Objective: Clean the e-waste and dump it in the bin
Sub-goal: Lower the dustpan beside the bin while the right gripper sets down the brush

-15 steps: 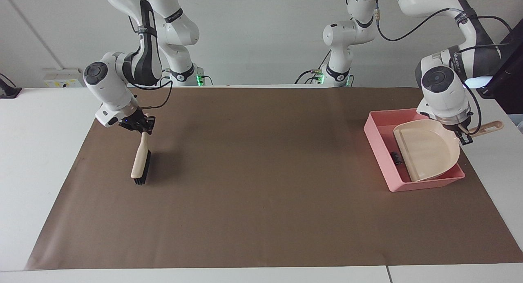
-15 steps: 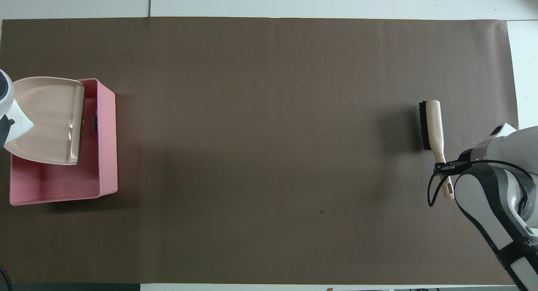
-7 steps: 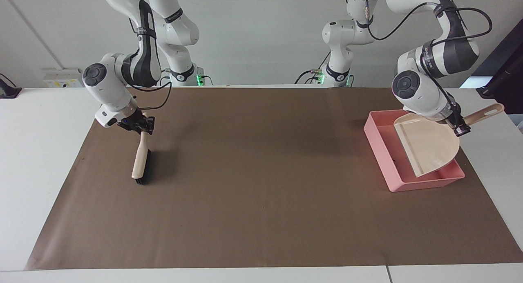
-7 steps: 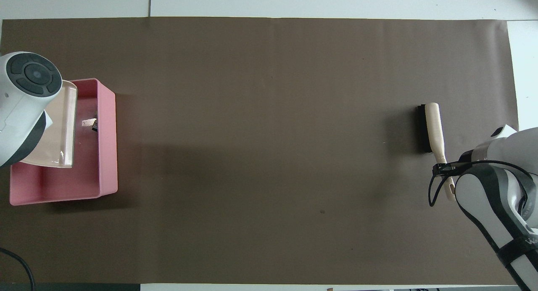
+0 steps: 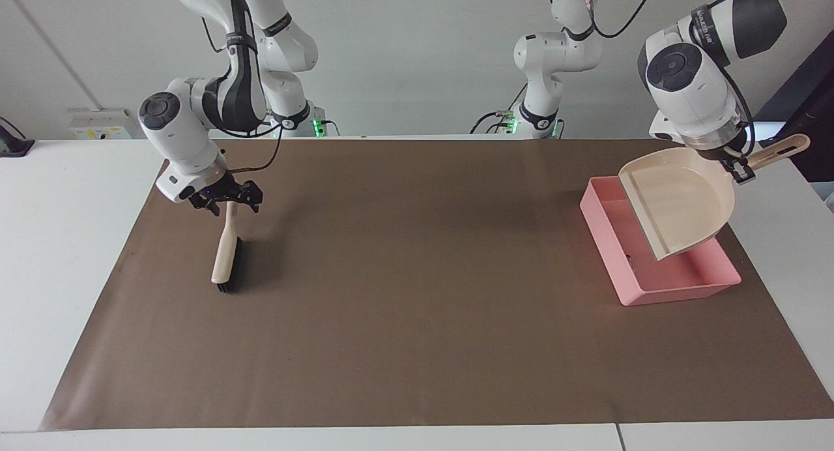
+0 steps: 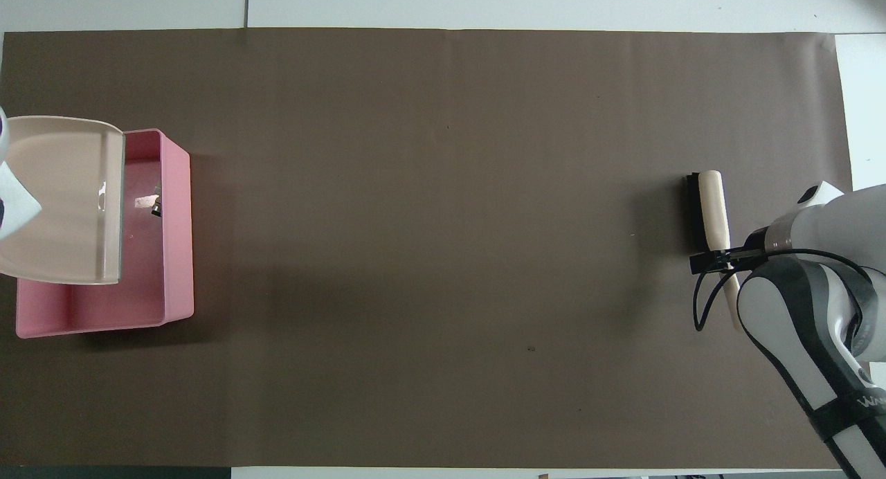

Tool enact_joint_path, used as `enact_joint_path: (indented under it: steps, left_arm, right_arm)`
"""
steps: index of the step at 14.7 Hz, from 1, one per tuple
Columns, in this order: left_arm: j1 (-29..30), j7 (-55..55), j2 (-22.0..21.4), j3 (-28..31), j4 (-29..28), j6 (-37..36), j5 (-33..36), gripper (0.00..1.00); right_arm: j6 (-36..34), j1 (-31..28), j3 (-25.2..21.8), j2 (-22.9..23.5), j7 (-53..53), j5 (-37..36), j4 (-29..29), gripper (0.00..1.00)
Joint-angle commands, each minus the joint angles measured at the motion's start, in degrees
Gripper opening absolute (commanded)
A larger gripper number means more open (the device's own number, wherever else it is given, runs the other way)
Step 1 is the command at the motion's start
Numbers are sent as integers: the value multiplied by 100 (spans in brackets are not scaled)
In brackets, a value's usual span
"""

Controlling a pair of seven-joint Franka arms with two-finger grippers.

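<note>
At the right of the facing view, the left gripper point(image 5: 735, 164), clamped on the dustpan point(image 5: 677, 206), should move it off the bin point(image 5: 658, 294) where the e-waste point(image 6: 147, 203) lies and set it down, while at the left the right gripper point(image 5: 225, 200), fingers apart, leaves the brush point(image 5: 226, 259).
</note>
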Motion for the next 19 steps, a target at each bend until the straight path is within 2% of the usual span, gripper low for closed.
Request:
enact_joint_path:
  steps: [1,5,9,13,14,19]
  left_arm:
    - [-174,18,-186,30,-273,39,-672,0]
    - [-727,-113,-213,30,-747,354,-1517,0]
    - [-1272,-973,-143,30,-1318,907,-1966,0]
    - [-1660,-1563,120,30,-1811,1715,-2080,0]
    - [-1669,-1599,173,30,-1864,1813,-2080,0]
    - [-1818,-1625,533,30,-2049,2376,-2098,0]
  right_arm:
    - [-337,274,37,-161,644,21,436,100]
    - [-1179,266,89,-249,804,21,1498,100]
    - [-2549,135,28,-74,804,-40,2913,100]
    - [-3930,-103,19,531,804,-365,4600,100]
    - [-4046,-103,28,594,804,-418,4734,100]
    - [-3985,-51,-42,516,804,-401,4507,100]
